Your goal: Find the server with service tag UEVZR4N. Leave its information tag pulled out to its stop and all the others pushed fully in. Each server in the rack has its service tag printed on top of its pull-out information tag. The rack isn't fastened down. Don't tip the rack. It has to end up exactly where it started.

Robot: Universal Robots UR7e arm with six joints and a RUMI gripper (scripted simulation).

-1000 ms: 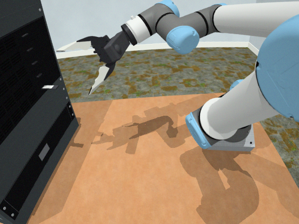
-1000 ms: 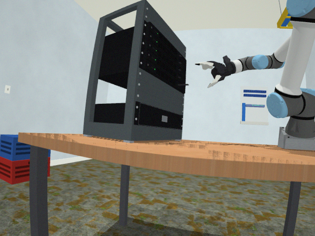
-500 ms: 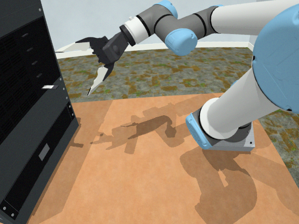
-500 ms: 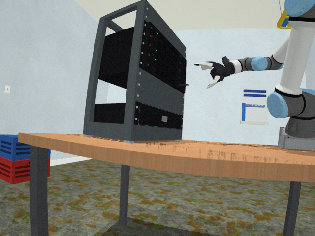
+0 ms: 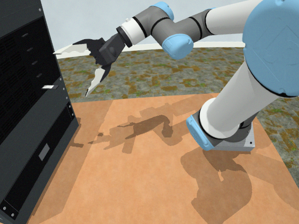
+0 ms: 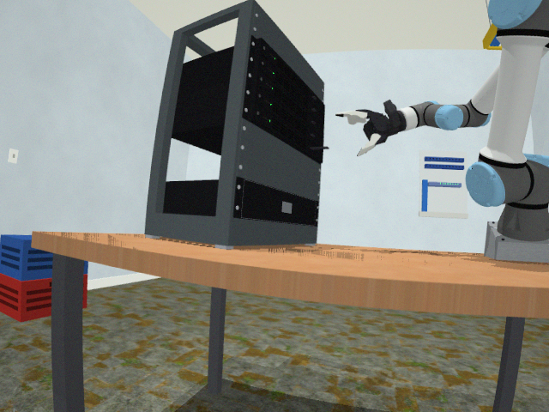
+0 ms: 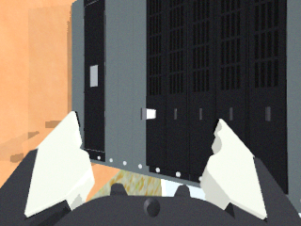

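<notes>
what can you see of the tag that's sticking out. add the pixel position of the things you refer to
The tag (image 5: 50, 87) (image 6: 319, 148) (image 7: 149, 114) is a thin, flat, stiff-looking strip, white on top with a dark grey end. It juts level from the lowest of the five stacked servers, near one side of the rack (image 5: 31, 106) (image 6: 237, 133) (image 7: 124, 71). Any print is unreadable. The open fingers (image 5: 72, 69) (image 6: 347, 135) don't touch it.
</notes>
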